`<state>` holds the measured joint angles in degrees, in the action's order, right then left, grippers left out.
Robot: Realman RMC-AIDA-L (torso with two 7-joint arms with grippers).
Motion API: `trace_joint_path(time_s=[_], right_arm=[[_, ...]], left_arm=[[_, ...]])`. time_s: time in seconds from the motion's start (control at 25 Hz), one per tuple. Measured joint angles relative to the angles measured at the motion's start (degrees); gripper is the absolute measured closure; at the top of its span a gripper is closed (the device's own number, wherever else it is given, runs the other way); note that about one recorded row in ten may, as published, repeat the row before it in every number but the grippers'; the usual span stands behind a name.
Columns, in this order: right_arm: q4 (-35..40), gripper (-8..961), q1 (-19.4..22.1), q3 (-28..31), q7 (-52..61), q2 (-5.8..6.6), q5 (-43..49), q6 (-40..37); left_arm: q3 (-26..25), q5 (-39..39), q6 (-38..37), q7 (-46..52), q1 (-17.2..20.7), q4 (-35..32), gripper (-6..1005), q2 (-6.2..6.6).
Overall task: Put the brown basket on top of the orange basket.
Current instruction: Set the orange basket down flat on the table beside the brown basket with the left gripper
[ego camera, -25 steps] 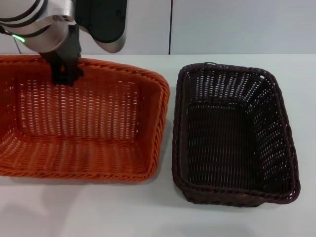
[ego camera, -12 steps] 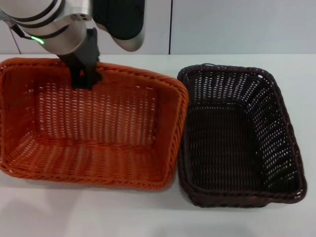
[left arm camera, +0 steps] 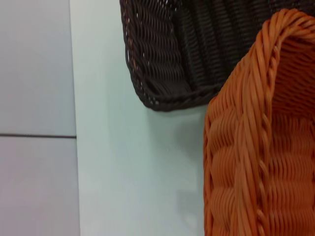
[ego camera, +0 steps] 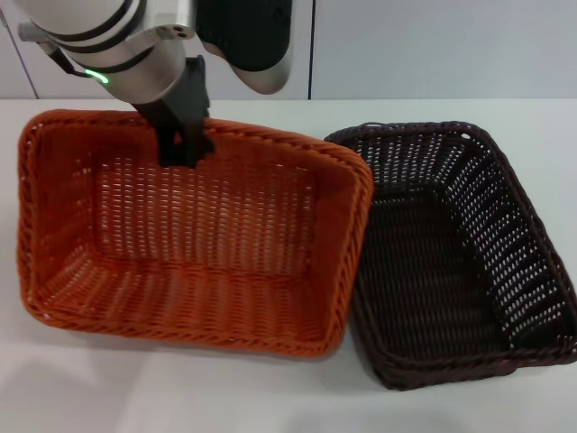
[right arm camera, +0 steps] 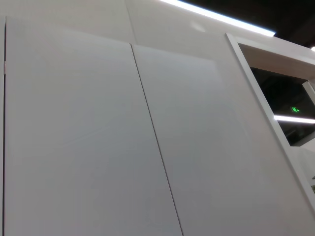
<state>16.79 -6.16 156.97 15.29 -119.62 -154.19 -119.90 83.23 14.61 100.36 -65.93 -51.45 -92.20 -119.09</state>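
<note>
Resting on the white surface, the rectangular dark brown woven basket sits to the robot's right, its near-left rim covered by the rectangular bright orange woven basket. That orange basket is tilted, its right end overlapping the brown one. The left tool is clamped on the orange basket's far rim. The right tool is out of sight; its wrist camera faces pale wall panels.

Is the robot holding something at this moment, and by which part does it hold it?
Yes. The left gripper is shut on the far rim of the orange basket, which overlaps the brown basket. The right gripper is not in view.
</note>
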Motion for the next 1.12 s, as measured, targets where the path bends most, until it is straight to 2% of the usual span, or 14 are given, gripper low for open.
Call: trace_joint_path(time_s=[0.44, 0.48, 0.56, 1.12], right_arm=[[0.0, 288, 0.1, 0.0, 0.0, 0.00, -0.1, -0.1], [0.0, 288, 0.1, 0.0, 0.0, 0.00, -0.1, -0.1], [0.0, 287, 0.1, 0.0, 0.0, 0.00, -0.1, -0.3], [0.0, 288, 0.4, 0.0, 0.0, 0.00, -0.1, -0.3]], left_arm=[[0.3, 2.7, -2.4, 1.9, -0.8, 2.1, 844, -0.06], [0.2, 2.5, -3.7, 2.5, -1.5, 4.8, 844, -0.09], [0.2, 2.6, -3.7, 2.6, -1.9, 5.7, 843, -0.09], [0.6, 5.3, -7.0, 4.3, -2.8, 9.6, 838, -0.09]])
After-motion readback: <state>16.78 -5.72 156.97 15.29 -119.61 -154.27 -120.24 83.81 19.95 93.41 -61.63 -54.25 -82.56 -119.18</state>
